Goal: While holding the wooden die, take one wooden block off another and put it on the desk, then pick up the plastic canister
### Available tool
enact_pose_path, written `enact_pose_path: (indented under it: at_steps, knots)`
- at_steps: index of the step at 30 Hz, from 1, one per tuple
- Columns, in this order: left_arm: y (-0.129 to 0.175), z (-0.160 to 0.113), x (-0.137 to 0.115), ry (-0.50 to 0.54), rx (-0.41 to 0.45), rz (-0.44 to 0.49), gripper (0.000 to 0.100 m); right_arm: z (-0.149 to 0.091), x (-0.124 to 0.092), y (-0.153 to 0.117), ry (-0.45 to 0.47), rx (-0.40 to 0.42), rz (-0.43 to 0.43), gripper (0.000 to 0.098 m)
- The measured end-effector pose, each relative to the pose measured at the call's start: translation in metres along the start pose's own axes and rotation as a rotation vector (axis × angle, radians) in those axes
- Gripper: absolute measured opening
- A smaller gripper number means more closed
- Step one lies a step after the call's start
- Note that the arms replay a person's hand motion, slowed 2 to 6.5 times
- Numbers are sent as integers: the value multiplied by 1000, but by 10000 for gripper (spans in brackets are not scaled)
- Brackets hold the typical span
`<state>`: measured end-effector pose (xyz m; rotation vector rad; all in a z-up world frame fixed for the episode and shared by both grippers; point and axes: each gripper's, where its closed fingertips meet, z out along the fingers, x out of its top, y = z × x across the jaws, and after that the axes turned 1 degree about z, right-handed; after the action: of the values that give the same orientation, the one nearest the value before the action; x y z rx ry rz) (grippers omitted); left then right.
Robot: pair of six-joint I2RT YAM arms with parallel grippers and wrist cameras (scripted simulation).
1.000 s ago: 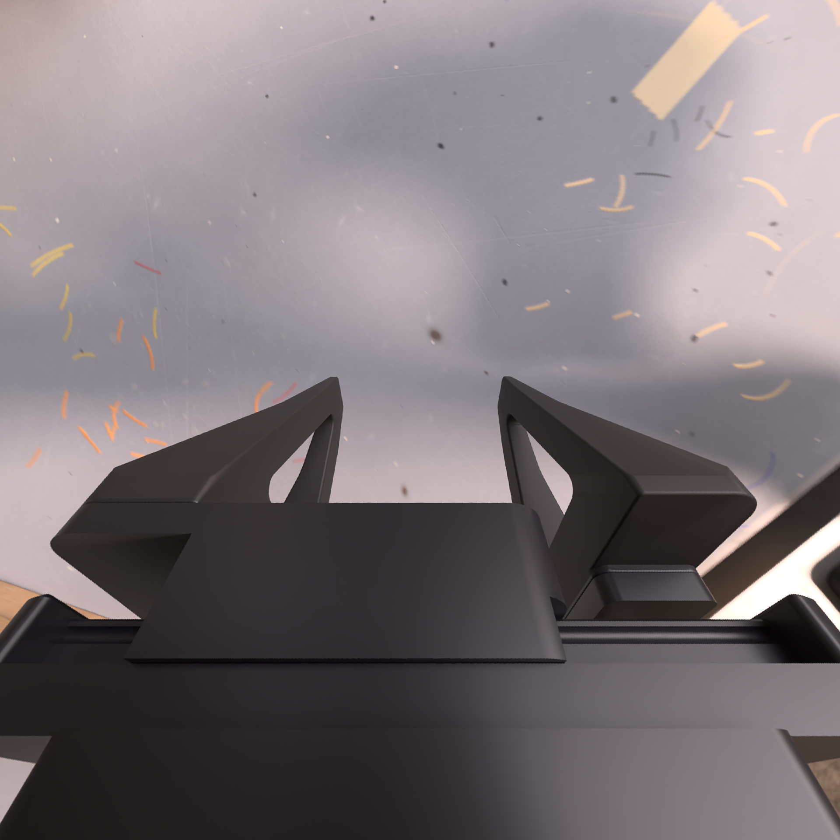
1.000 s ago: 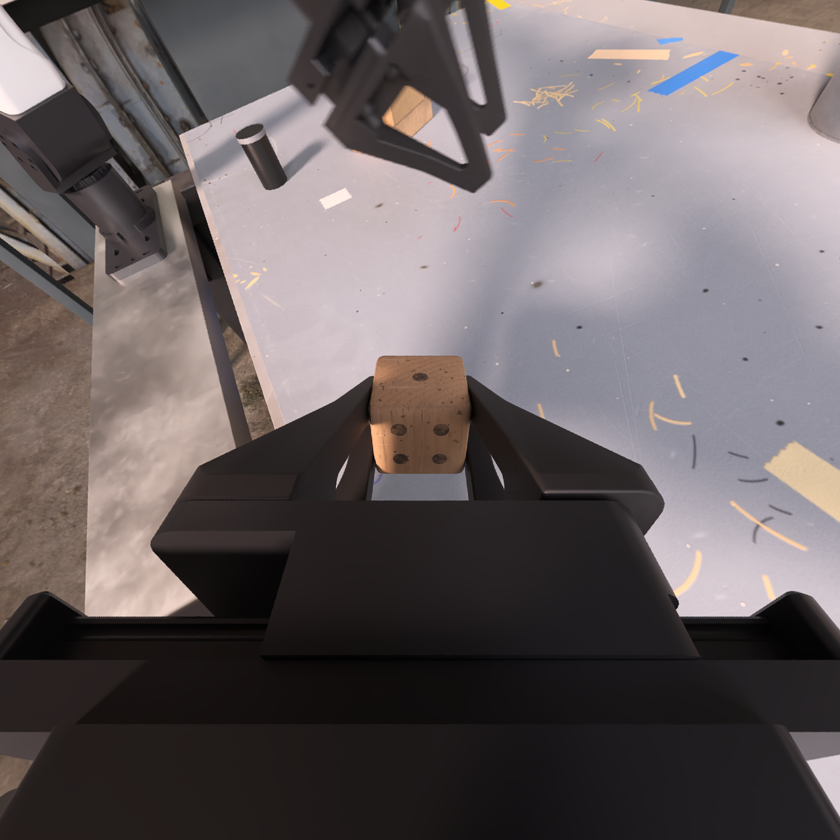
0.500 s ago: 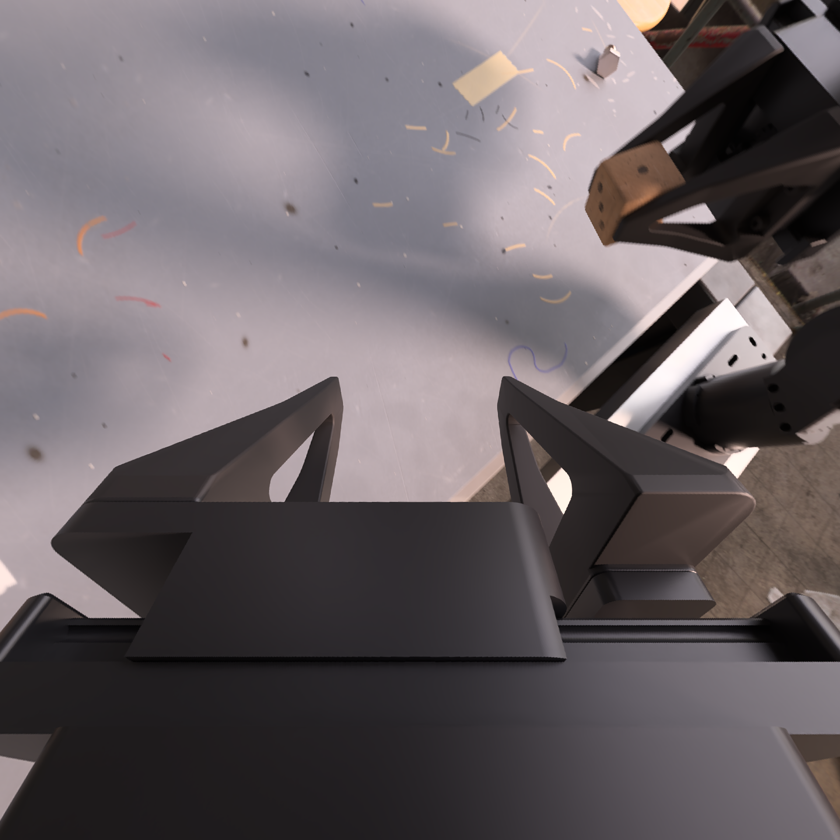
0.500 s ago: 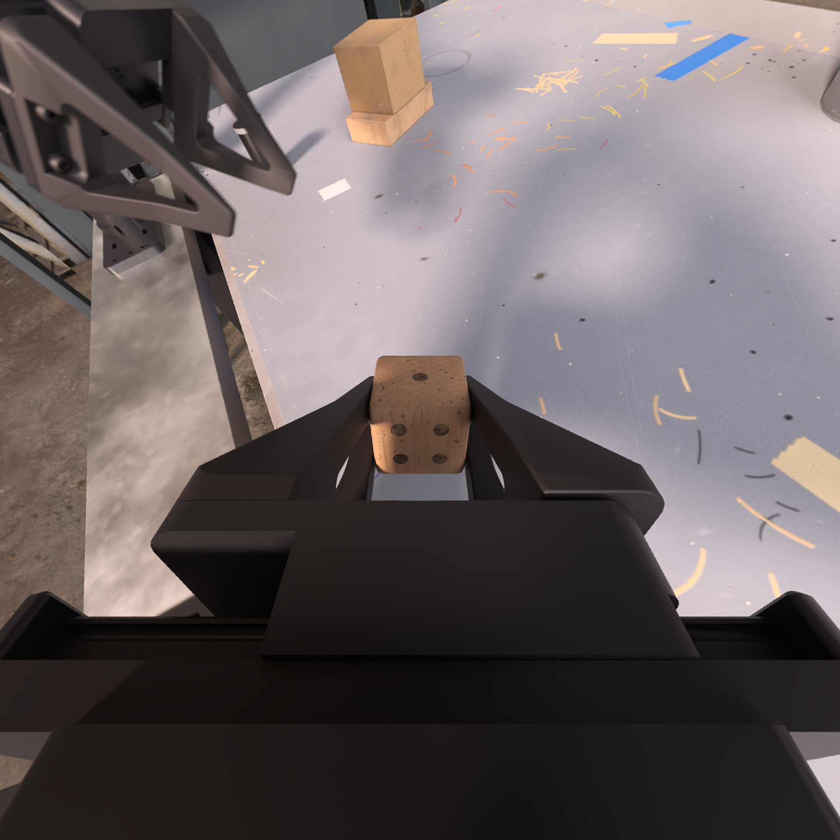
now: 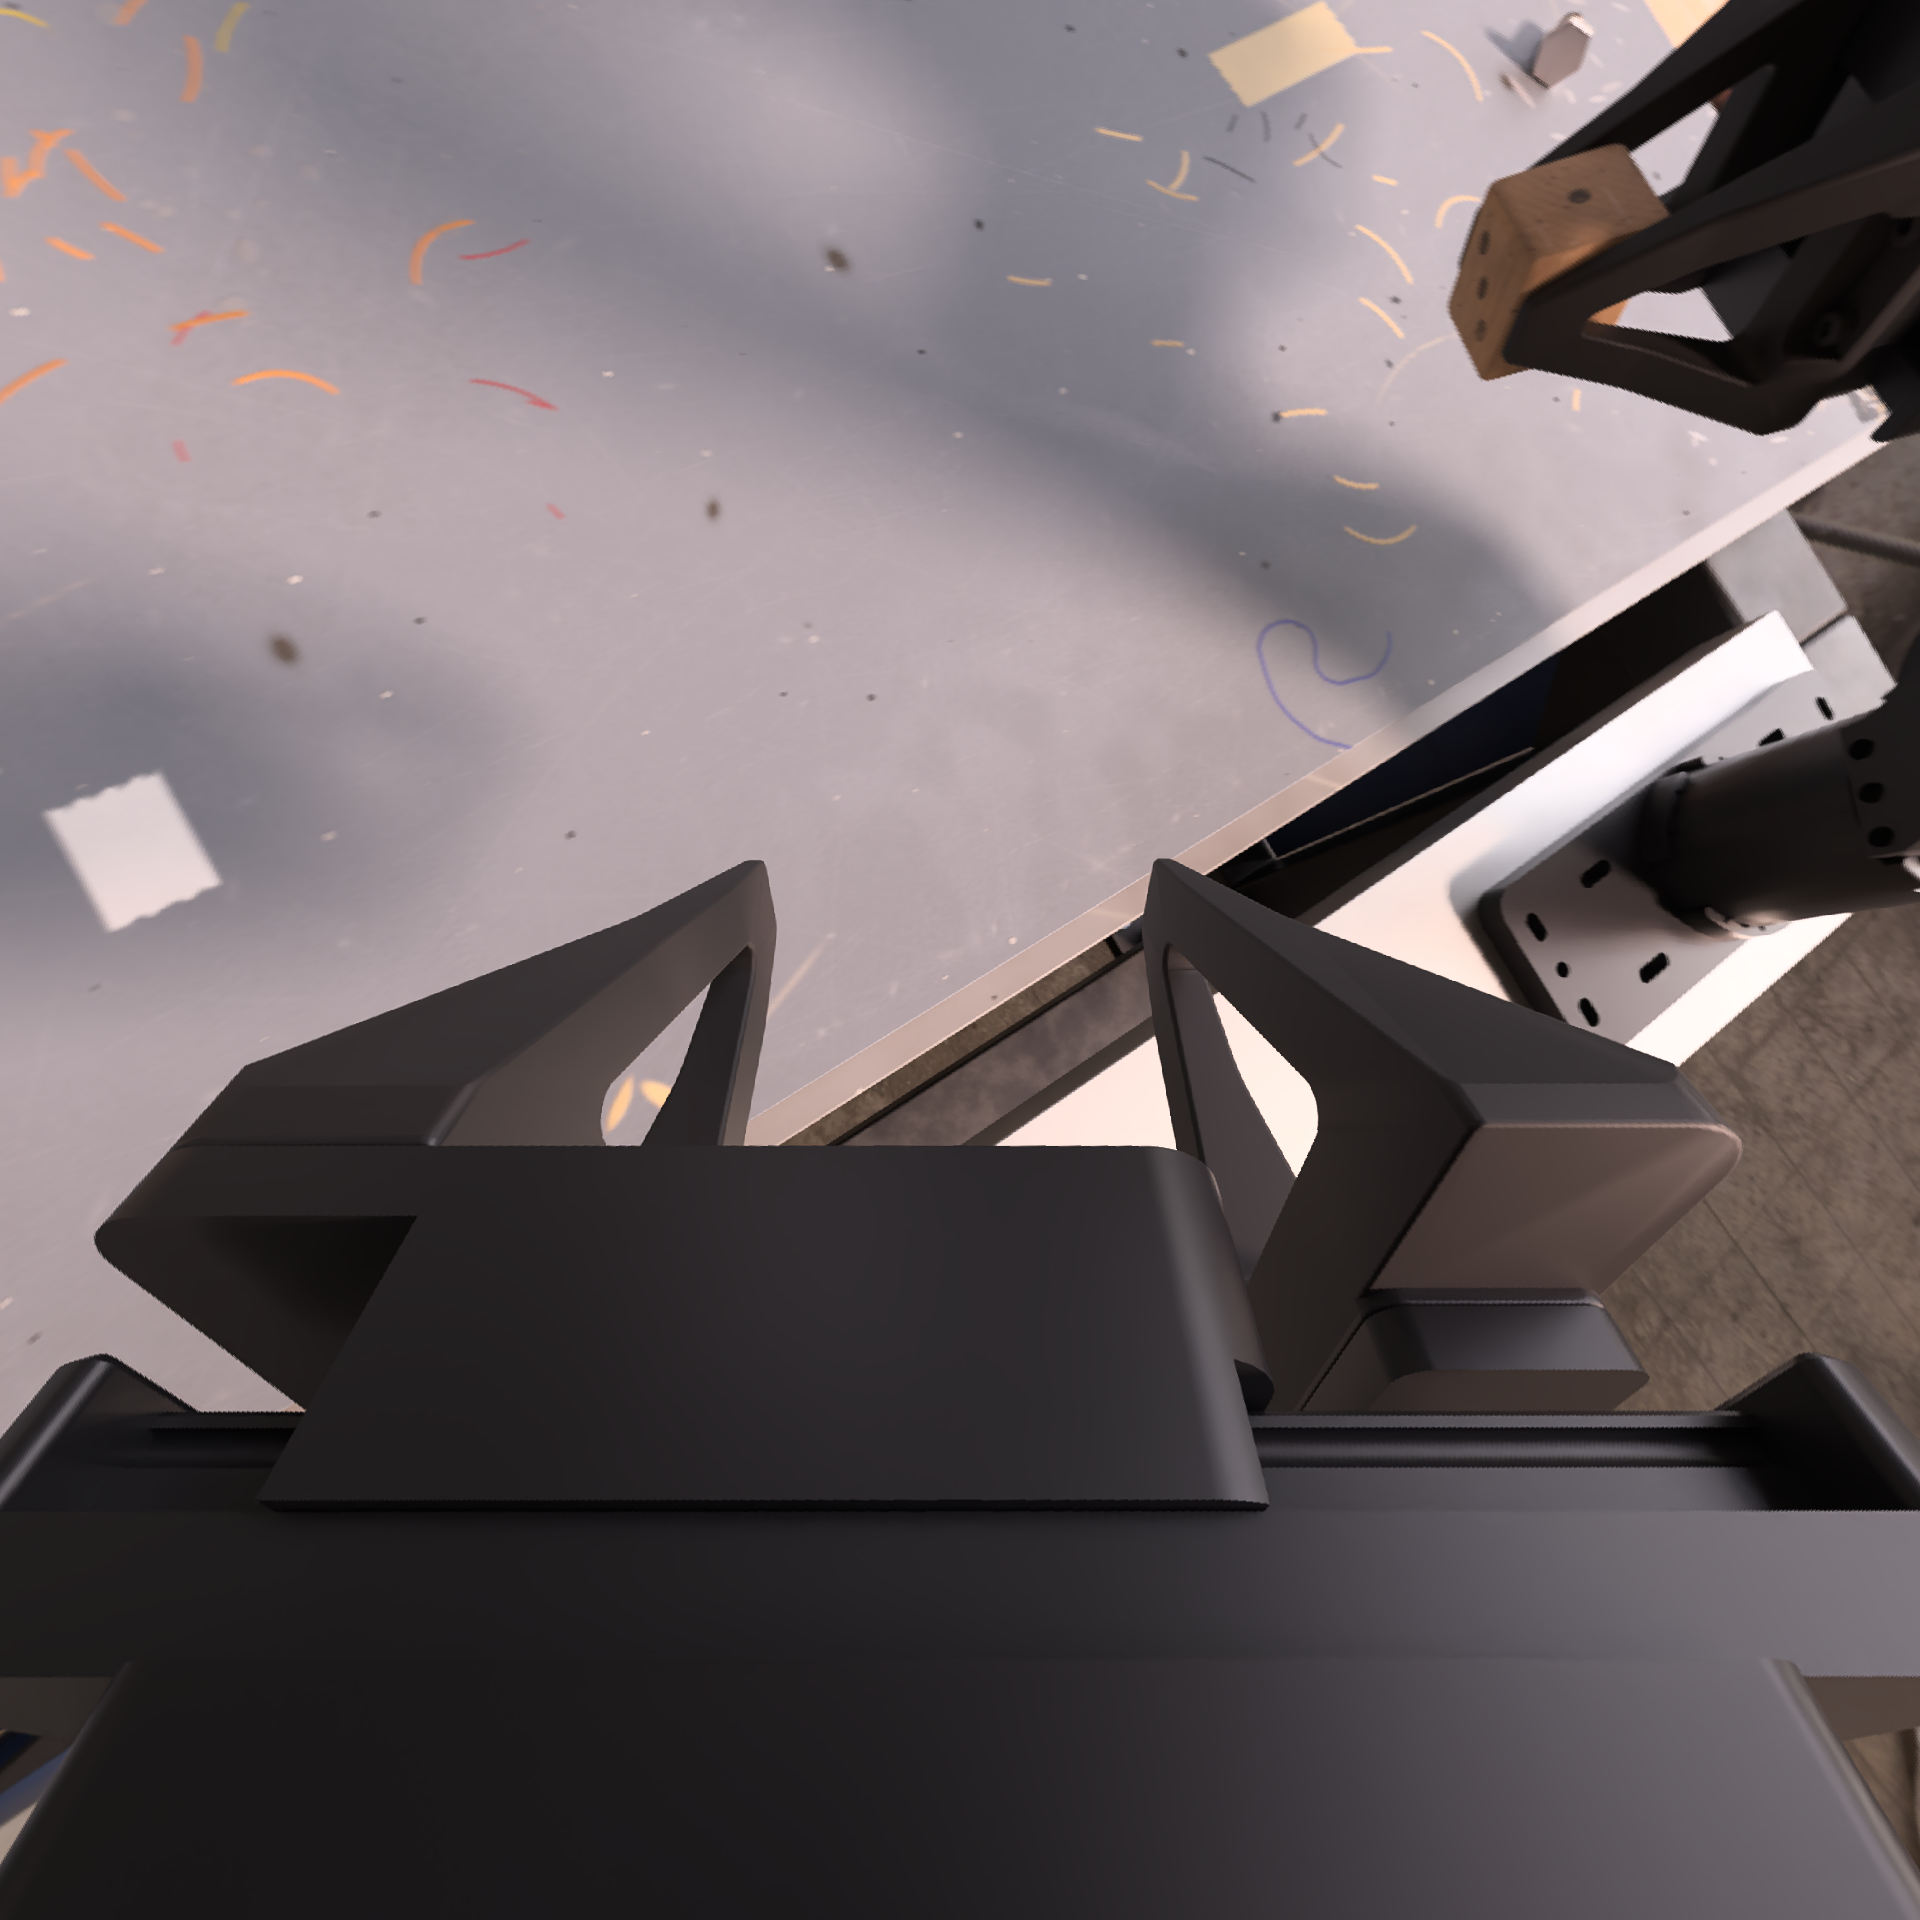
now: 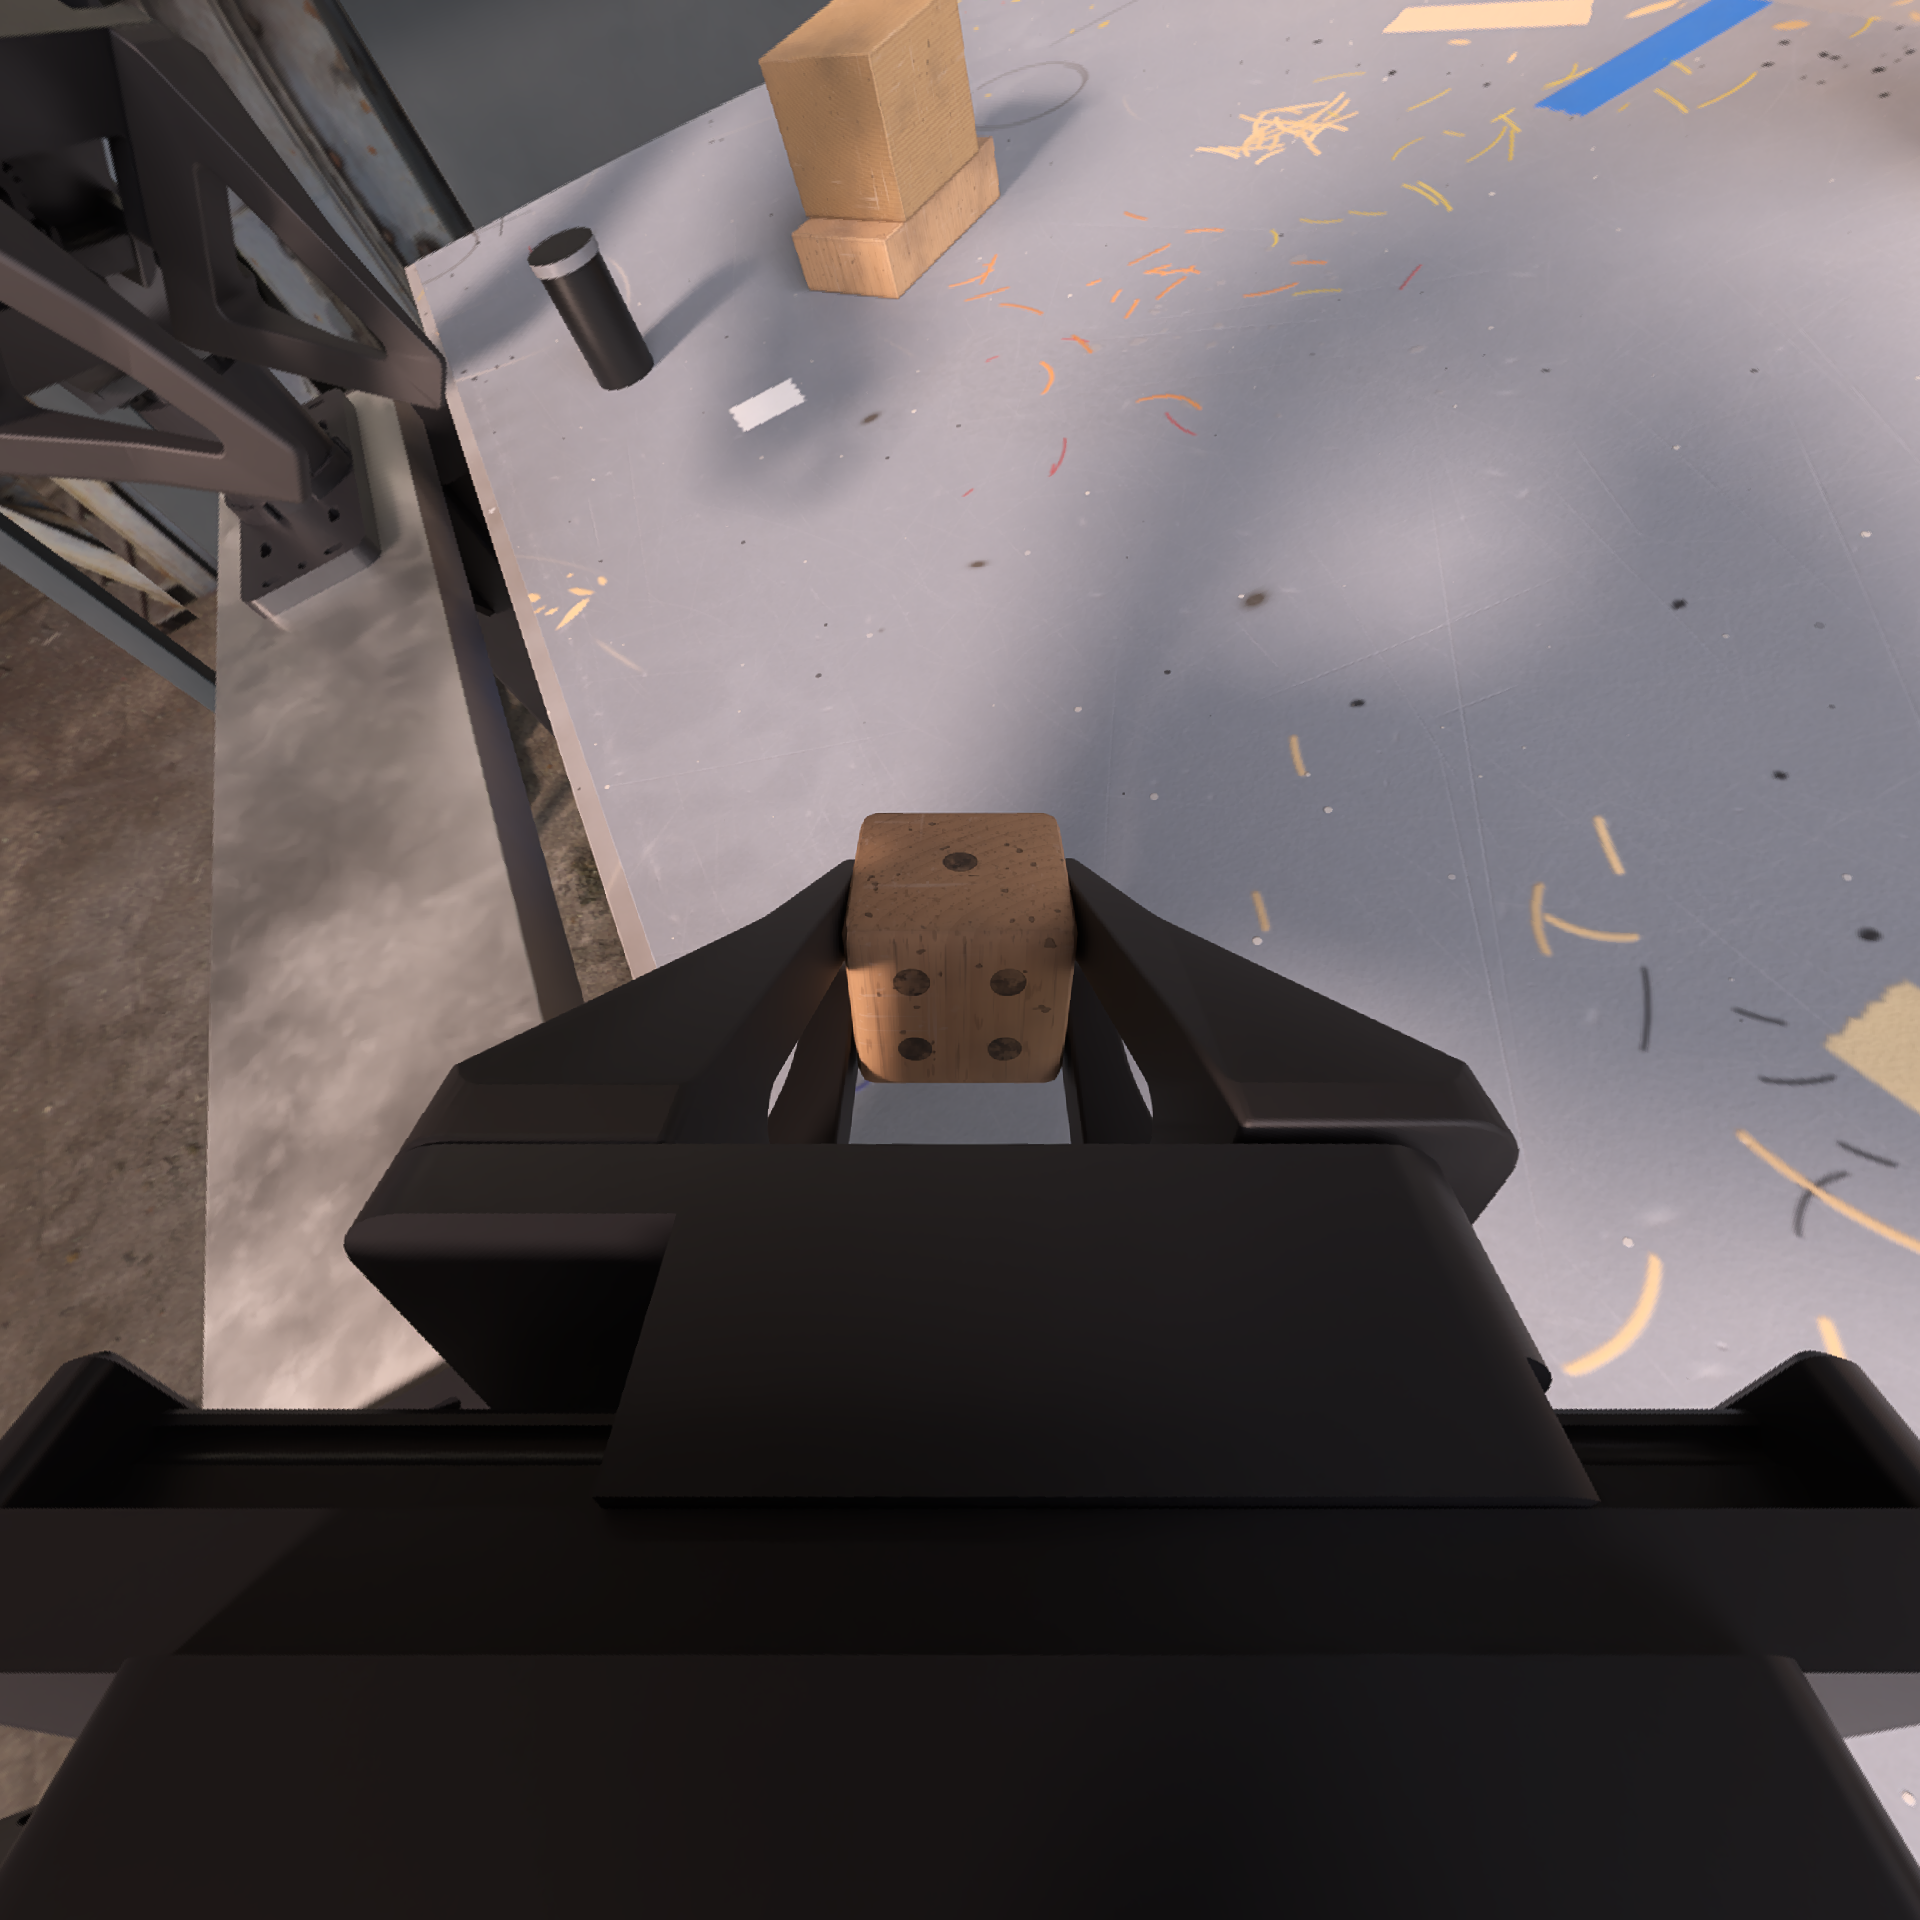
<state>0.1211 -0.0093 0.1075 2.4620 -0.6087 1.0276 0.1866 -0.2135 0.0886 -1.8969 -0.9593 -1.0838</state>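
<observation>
Here the right gripper (image 6: 961, 935) clamps the die (image 6: 958, 951) above the desk (image 6: 1351, 623); the left gripper (image 5: 956, 904) gapes empty. Far left, stacked blocks (image 6: 883, 156) stand beside the upright canister (image 6: 592, 312).

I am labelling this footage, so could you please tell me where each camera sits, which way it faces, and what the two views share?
Left wrist view: sits behind the open left gripper, looking down at the desk edge and floor; its own empty fingers show.
Right wrist view: sits behind the right gripper, shut on the wooden die, facing across the desk toward the stacked wooden blocks and the plastic canister.
Shared: the die, the desk, the white tape scrap, and each other's gripper.
</observation>
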Motion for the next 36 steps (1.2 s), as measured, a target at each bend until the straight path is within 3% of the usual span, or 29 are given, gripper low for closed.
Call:
enact_pose_path:
  at_steps: [11,18,28,33,36]
  knots:
    - [-39,-28,11,24,104,-36,606,3,1,-4,-6,7,-9,301]
    - [-86,-35,31,10,219,-77,614,5,1,-7,-9,8,-22,301]
    - [-177,-31,64,-36,403,-217,768,10,3,-11,-17,22,-24,301]
    - [-215,-22,75,-47,430,-322,904,12,3,-12,-20,31,-24,301]
    - [-233,-15,80,-58,427,-396,937,13,3,-13,-21,32,-26,301]
